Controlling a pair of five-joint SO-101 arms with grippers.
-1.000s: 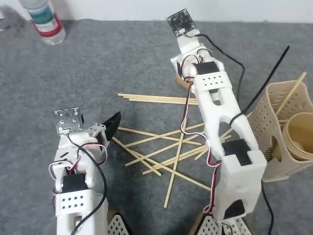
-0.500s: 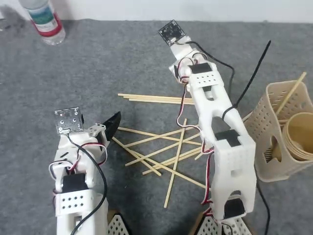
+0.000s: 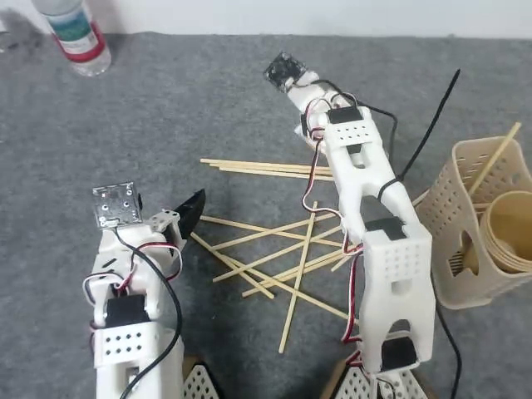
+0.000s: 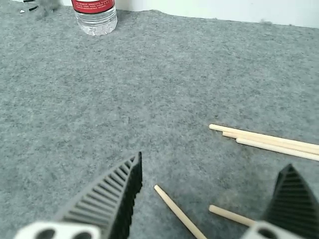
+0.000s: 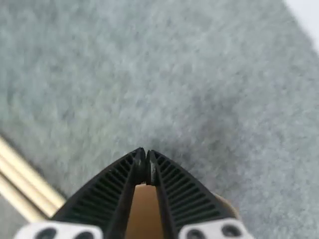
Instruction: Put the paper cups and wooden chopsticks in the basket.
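High view: the three parallel wooden chopsticks (image 3: 266, 169) lie side by side on the tabletop (image 3: 166, 125), with their long axis running crosswise in front of both arms. They sit on the far side of the crossed pile (image 3: 303, 249). The right claw (image 5: 145, 153) sits just beyond them, tips pressed together, with a tan shape (image 5: 144, 209) beneath it, possibly a paper cup. The left claw (image 4: 214, 162) is spread wide, nearer the pile's loose ends. The basket (image 3: 465, 174), which holds stacked paper cups (image 3: 507, 229), stands beside the right arm. Treat the right arm as the nearer one.
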